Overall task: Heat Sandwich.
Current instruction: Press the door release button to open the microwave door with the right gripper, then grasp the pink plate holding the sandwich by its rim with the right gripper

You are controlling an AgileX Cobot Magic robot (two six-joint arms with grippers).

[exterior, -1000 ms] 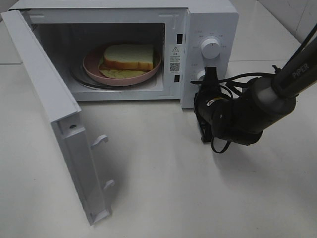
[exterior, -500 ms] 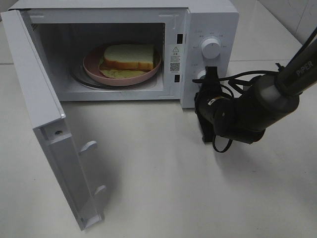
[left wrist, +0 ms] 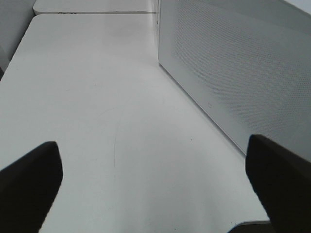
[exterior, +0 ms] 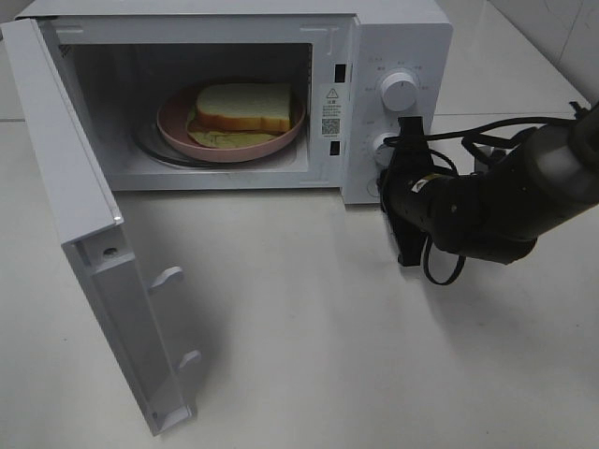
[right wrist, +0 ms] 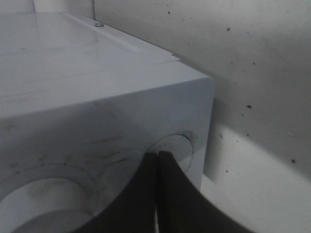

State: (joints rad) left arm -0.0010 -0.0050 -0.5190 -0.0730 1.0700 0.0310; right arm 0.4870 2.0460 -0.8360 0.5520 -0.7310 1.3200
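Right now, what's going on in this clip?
The sandwich sits on a pink plate inside the microwave, whose door stands wide open. The right gripper, jaws shut, is up against the control panel at the lower knob; whether it actually touches the knob is unclear. The left gripper hangs open over the table, holding nothing.
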